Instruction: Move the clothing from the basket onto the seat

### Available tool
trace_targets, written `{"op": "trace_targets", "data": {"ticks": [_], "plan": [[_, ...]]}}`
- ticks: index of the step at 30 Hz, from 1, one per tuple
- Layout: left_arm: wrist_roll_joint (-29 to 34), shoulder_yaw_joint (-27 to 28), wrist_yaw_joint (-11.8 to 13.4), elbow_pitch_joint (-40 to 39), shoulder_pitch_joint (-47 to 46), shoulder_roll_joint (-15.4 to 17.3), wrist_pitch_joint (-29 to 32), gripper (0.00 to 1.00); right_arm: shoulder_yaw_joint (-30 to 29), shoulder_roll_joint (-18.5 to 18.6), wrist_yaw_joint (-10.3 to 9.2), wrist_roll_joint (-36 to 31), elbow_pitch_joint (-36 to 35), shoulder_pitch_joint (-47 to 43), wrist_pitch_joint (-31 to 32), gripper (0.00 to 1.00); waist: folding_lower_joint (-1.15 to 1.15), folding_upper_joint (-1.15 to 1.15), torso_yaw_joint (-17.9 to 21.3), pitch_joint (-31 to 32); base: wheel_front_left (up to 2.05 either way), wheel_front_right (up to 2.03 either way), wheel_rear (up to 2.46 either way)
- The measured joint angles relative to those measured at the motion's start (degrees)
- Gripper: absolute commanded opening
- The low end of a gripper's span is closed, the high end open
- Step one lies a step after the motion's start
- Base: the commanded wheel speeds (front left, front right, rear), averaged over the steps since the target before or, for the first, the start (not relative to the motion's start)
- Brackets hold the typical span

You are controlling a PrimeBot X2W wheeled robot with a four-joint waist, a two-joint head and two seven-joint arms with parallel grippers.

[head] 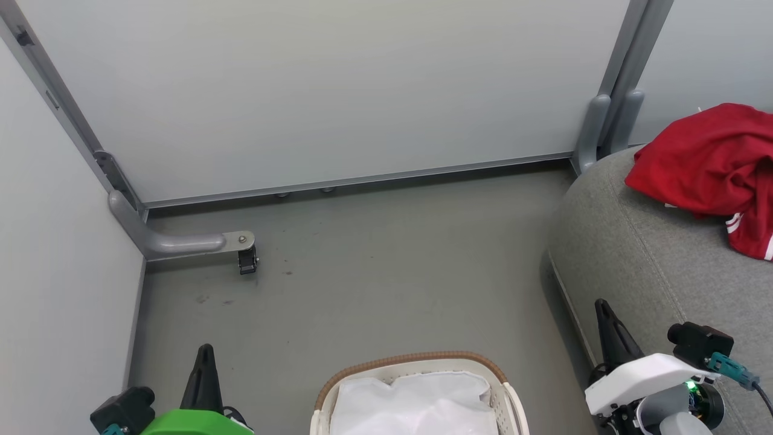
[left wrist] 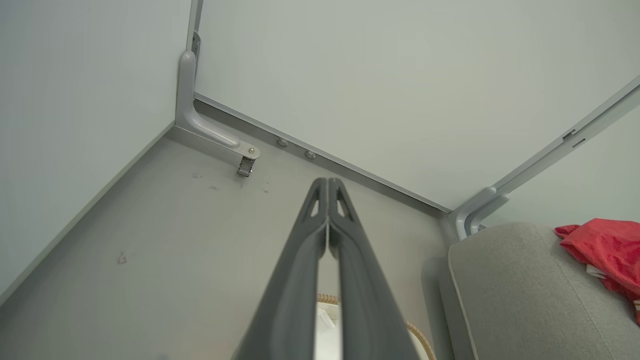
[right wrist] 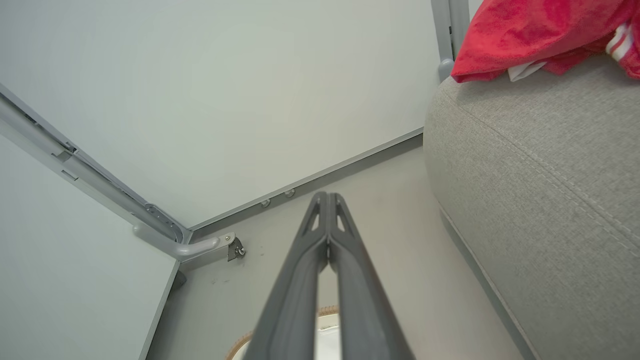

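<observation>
The red clothing lies bunched on the grey sofa seat, at two o'clock in our head view. The white basket stands on the floor at six o'clock, showing its white cloth liner. Our left gripper hangs at seven o'clock and our right gripper at five, beside the seat's edge. Each has its jaws pressed together, tip to tip.

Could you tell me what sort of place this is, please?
Likely a staged home corner in a lab: plain partition panels with a castor foot, a grey seat holding red clothing, and a laundry basket.
</observation>
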State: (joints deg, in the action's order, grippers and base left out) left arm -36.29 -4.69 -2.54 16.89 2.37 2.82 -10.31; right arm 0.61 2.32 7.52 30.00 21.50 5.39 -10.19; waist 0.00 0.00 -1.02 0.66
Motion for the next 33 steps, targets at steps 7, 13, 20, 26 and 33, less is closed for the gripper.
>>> {"op": "trace_targets", "data": {"ticks": [7,13,20,26,33], "plan": [[-5.8,1.1,-0.5,-0.2,-0.8,0.0,1.7,0.0,-0.6,0.0,0.0,6.3,-0.8,0.0,1.7,0.0,0.0,0.0,0.1,-0.1,0.0,0.0,0.0],[-10.3,2.0,-0.8,-0.4,-1.4,0.0,3.0,0.0,-1.2,0.0,0.0,11.2,-1.3,0.0,2.9,0.0,0.0,0.0,0.1,-0.1,0.0,0.0,0.0],[-15.0,2.9,-1.1,-0.7,-2.1,0.0,4.5,0.0,-1.9,0.0,0.0,16.7,-2.0,0.0,4.5,0.0,0.0,0.0,0.2,-0.2,0.0,0.0,0.0],[-19.0,3.8,-1.5,-1.0,-2.7,0.0,5.7,0.0,-2.3,0.1,0.0,21.1,-2.5,0.0,5.7,0.0,0.0,0.0,0.2,-0.2,0.0,0.0,0.0],[-23.2,4.6,-2.0,-1.2,-3.2,0.0,6.9,0.0,-2.9,0.1,0.0,25.7,-3.1,0.0,6.9,0.0,0.0,0.0,0.3,-0.3,0.0,0.0,0.0]]}}
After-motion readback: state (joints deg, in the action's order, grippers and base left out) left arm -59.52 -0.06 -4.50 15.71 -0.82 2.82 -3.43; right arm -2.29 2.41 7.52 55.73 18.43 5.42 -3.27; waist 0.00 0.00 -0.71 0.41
